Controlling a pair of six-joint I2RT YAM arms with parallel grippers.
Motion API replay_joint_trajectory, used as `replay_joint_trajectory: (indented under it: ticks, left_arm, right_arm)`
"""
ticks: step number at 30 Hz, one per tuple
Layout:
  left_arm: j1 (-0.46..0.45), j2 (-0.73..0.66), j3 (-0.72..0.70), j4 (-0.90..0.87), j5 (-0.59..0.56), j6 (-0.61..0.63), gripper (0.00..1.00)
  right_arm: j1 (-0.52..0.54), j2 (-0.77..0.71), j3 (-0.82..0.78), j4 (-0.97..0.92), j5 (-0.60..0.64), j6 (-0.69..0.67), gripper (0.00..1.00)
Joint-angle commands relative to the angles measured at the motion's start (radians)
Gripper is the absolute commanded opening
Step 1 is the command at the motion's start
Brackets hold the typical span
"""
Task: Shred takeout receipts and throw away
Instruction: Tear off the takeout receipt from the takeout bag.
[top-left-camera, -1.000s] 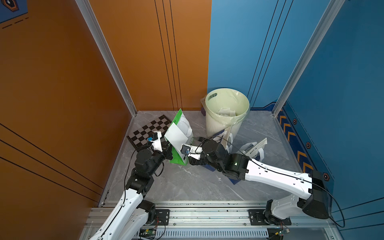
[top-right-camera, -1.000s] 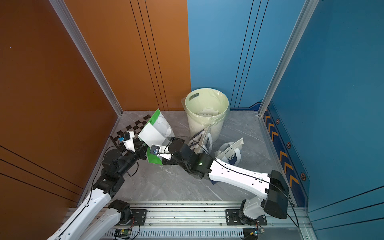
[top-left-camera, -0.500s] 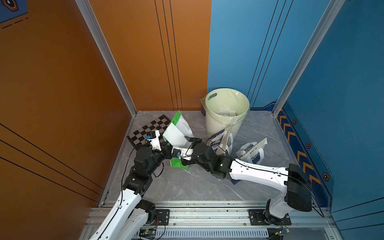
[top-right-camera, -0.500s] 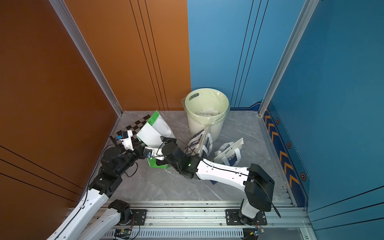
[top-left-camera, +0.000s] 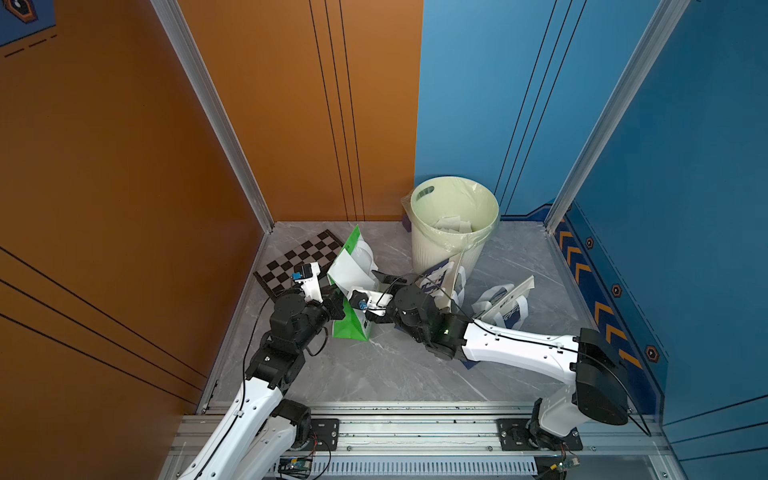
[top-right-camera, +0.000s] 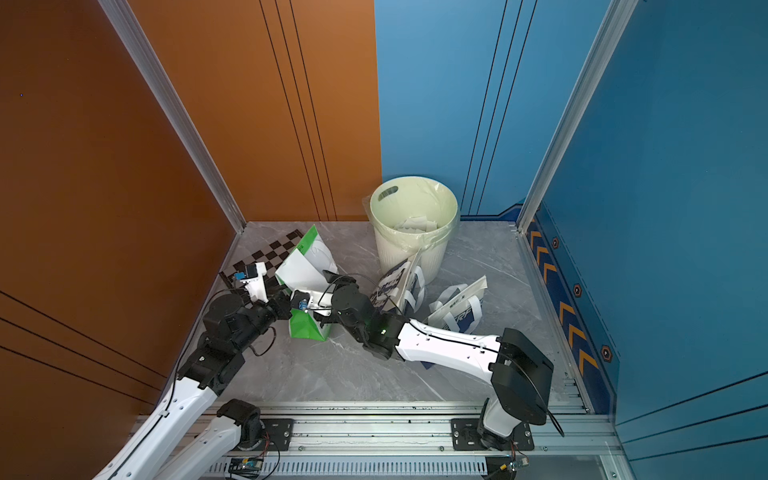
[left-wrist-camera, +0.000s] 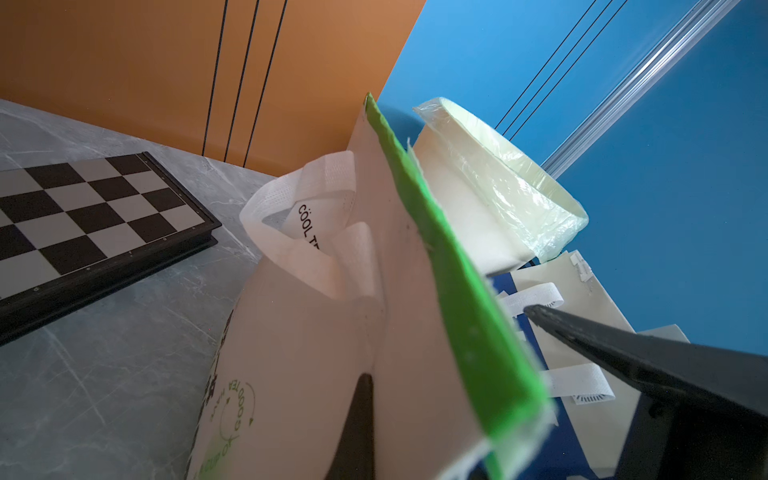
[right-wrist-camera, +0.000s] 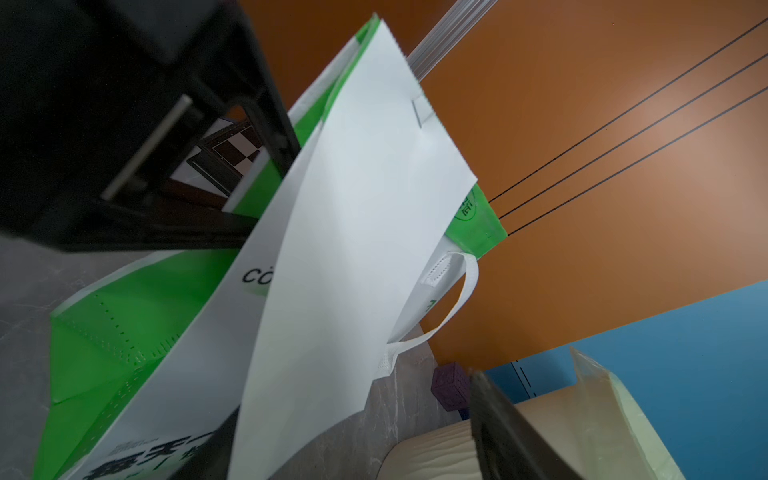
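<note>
A green-white bag (top-left-camera: 349, 328) (top-right-camera: 307, 326) stands on the grey floor at centre left. My left gripper (top-left-camera: 338, 301) (left-wrist-camera: 372, 399) is shut on the bag's wall; only one dark finger shows in the left wrist view. A white takeout receipt (top-left-camera: 347, 270) (right-wrist-camera: 353, 249) hangs down the bag's side from its top edge. My right gripper (top-left-camera: 370, 296) (right-wrist-camera: 353, 432) is open, with one finger on each side of the receipt's lower edge. More white paper pieces (top-left-camera: 451, 224) lie inside the pale bin (top-left-camera: 453, 249).
Two blue-white bags (top-left-camera: 440, 282) (top-left-camera: 505, 301) lie by the bin, right of my right wrist. A chessboard (top-left-camera: 291, 266) lies behind the left gripper near the orange wall. A small purple cube (right-wrist-camera: 451, 386) sits on the floor beside the bin.
My right gripper has slid left, up to the receipt on the green-white bag. The left gripper has kept its hold on the bag.
</note>
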Motion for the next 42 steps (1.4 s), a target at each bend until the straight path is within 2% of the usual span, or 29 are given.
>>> replay_joint_trajectory:
  ticks: [1,9,12,15,29,42]
  left_arm:
    - [-0.005,-0.011,0.041,0.026,-0.006,0.017,0.0]
    - [-0.007,-0.012,0.046,0.008,0.002,0.046,0.0]
    - [-0.01,-0.013,0.046,-0.001,0.006,0.077,0.0]
    - [-0.012,-0.01,0.038,-0.019,-0.012,0.125,0.0]
    - [-0.027,0.054,-0.027,-0.013,-0.067,0.246,0.0]
    - [-0.054,0.108,-0.047,0.022,-0.079,0.288,0.0]
  right_arm:
    - [-0.009,-0.027,-0.01,0.037,0.009,0.031,0.62]
    - [-0.018,-0.015,0.005,0.043,-0.03,0.042,0.25]
    - [-0.022,-0.02,0.007,0.047,-0.03,0.039,0.07]
    - [-0.031,-0.031,0.011,0.057,-0.022,0.026,0.0]
    - [-0.089,-0.131,0.051,0.032,0.005,-0.064,0.0]
    - [-0.126,-0.222,0.061,-0.014,0.026,-0.09,0.0]
